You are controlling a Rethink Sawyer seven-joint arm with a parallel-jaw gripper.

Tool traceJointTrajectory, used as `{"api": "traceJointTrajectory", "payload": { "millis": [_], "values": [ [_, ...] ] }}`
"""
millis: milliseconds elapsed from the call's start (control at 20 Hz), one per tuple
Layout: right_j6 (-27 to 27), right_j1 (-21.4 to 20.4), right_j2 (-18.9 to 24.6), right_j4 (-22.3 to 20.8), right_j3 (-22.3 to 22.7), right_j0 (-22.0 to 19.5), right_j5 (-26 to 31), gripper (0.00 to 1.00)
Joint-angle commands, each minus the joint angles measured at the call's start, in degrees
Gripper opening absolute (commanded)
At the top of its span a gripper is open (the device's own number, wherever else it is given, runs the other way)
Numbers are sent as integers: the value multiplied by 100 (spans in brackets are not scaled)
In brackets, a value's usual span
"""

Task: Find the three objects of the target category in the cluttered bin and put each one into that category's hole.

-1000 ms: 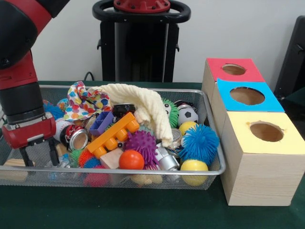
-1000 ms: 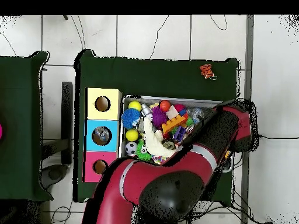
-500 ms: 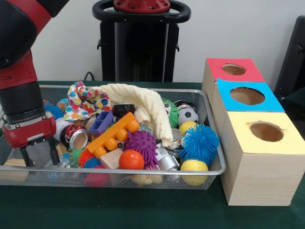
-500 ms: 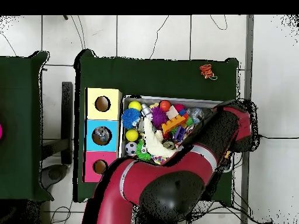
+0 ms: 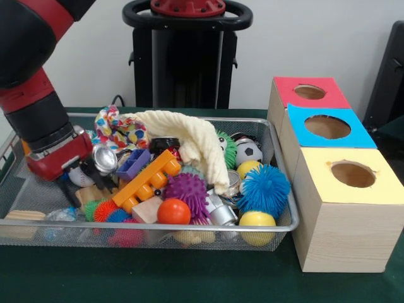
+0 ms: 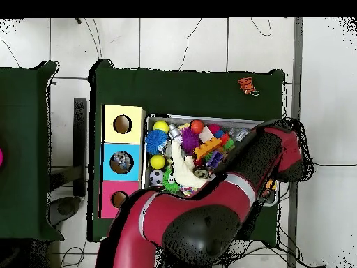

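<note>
Gripper (image 5: 82,180): now tilted and moved right and toward the far side of the bin from its spot at the near-left corner a second ago; fingers apart, dark tips down among the clutter, closed on nothing visible.
Change: silver can (image 5: 104,158), earlier lying lower beside the red-patterned toy, now up and just right of the gripper's red housing, open end facing the camera; possibly nudged by the fingers, contact hard to confirm.
Meaning for task: search under way in the left part of the wire bin (image 5: 287,208); nothing lifted, none of the three deliveries visibly made from this bin state.
Likely target relative to gripper: category not stated; if cans, silver can touching or just beside the right finger, a second can (image 5: 221,213) well to the right near the front rim.
Nearby clutter: orange brick (image 5: 148,180) just right of the gripper, purple spiky ball (image 5: 187,190) beyond it, cream cloth (image 5: 189,142) draped over the middle.
Holes: yellow box (image 5: 350,208), blue box (image 5: 325,129) and red box (image 5: 306,95) in a row right of the bin, well apart from the gripper.
Overhead view: arm (image 6: 258,167) covering the gripper end of the bin, fingers hidden.
</note>
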Motion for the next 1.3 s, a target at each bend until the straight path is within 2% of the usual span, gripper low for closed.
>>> {"api": "traceJointTrajectory", "payload": {
  "millis": [50,200,350,600,700,900,1100,1200,1300],
  "values": [
    [2033,-211,488,-172,454,64,-1357,100],
    [2039,-380,538,65,447,-10,-1360,100],
    [1748,-416,570,273,480,-68,-1146,100],
    [1280,-205,479,442,428,-4,-105,100],
    [965,-182,509,682,437,-27,554,100],
    [200,-337,754,1268,557,-184,1367,100],
    [148,-263,706,1546,565,-144,2153,100],
    [70,-234,755,1624,571,-160,2325,100],
    [406,-131,705,1442,522,-83,2327,100]
  ]
}}
